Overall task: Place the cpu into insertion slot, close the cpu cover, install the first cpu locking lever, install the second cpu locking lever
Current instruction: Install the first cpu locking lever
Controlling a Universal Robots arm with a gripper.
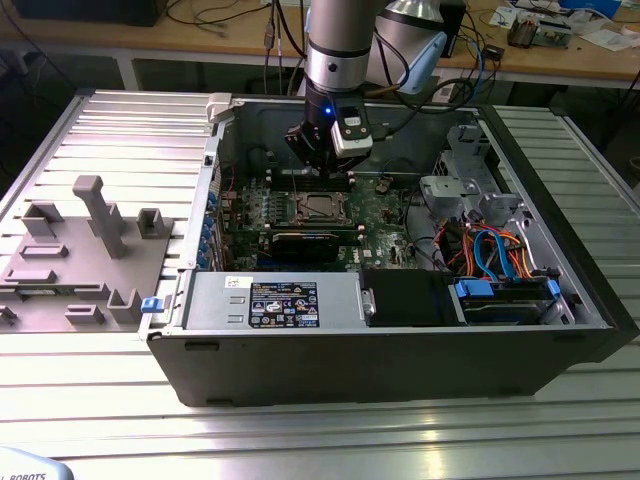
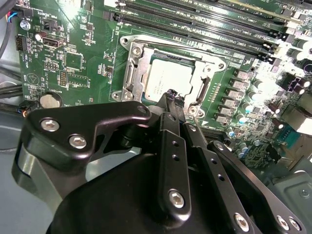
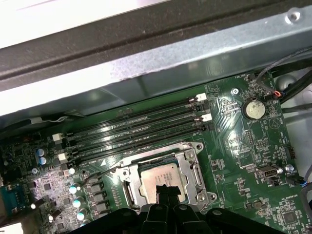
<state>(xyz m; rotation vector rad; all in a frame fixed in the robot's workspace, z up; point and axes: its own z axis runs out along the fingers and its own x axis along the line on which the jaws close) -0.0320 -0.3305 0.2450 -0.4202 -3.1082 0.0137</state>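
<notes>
You can see small print on the grey power supply's dark sticker (image 1: pixel 284 303) and the square silver-topped cpu (image 2: pixel 168 78), none of it legible.

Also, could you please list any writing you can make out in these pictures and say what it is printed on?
No text here except 'ROBOTS', on the white object at the bottom-left corner of the exterior view, can be quoted with confidence.
The power supply label: lines of print, too small to read.
The cpu: faint marking on its metal top, too blurred to read.
The green circuit board: white lettering beside the parts, too small to read.
</notes>
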